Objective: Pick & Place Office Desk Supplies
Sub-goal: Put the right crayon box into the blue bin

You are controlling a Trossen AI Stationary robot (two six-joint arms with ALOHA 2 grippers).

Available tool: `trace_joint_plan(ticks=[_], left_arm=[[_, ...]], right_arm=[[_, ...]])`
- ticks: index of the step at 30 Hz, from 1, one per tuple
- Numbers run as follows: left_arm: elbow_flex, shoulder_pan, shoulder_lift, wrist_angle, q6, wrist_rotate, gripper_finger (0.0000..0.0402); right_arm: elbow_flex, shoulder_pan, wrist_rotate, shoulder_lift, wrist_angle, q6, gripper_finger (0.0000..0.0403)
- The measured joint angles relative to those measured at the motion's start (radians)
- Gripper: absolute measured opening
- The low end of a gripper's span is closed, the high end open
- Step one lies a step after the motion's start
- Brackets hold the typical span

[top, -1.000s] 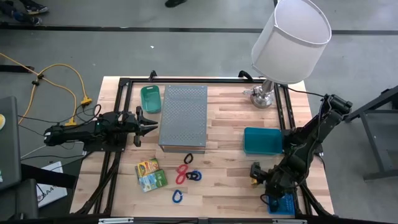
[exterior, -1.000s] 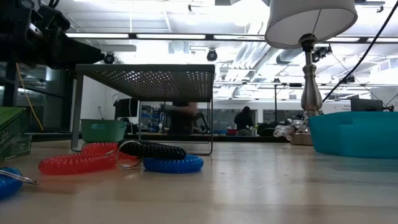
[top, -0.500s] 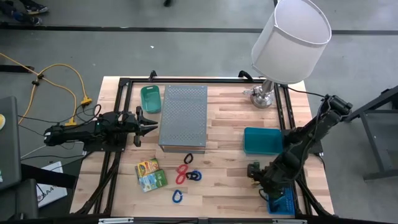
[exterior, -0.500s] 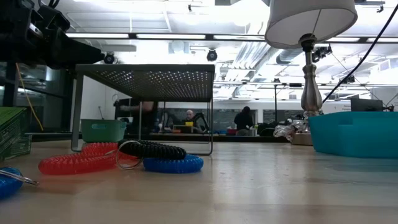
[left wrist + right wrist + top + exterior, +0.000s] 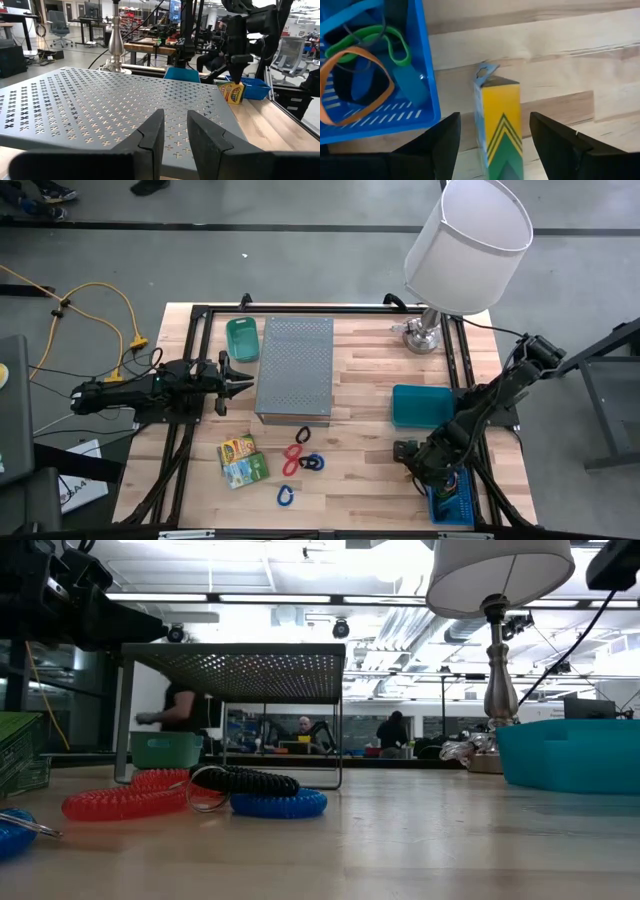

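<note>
Right wrist view shows the right gripper (image 5: 492, 145) open, its fingers either side of a yellow crayon box (image 5: 501, 125) upright on the table (image 5: 560, 55) beside a blue basket (image 5: 422, 75). Light, stiff cardboard probably suits a gentle hold across its flat sides. Left gripper (image 5: 174, 131) waits partly open by the grey perforated box (image 5: 100, 100).

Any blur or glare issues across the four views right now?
Low view: ceiling lights blown out behind the lamp, and the person walking in the background is motion-blurred. Left wrist view: own claw soft, perforated metal box sharp. Right wrist view: crayon box slightly soft. High view: evenly lit, no glare.
</note>
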Motion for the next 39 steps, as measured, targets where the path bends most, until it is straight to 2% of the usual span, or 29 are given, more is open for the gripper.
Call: trace_joint_plan(ticks=[10,21,28,32,39], left_arm=[[0.0,0.0,0.0,0.0,0.0,0.0,0.0079],[0.0,0.0,0.0,0.0,0.0,0.0,0.0079],[0.0,0.0,0.0,0.0,0.0,0.0,0.0079],[0.0,0.0,0.0,0.0,0.0,0.0,0.0079],[0.0,0.0,0.0,0.0,0.0,0.0,0.0079]], right_arm=[[-0.091,-0.004,-0.001,-0.001,0.101,-0.079,0.0227],[-0.16,-0.094,-0.007,-0.001,0.183,-0.111,0.0227],[-0.207,-0.135,-0.077,-0.001,0.249,-0.113,0.0227],[-0.226,-0.139,-0.083,-0.001,0.261,-0.113,0.0226],[-0.226,-0.149,-0.085,-0.001,0.263,-0.113,0.0188]])
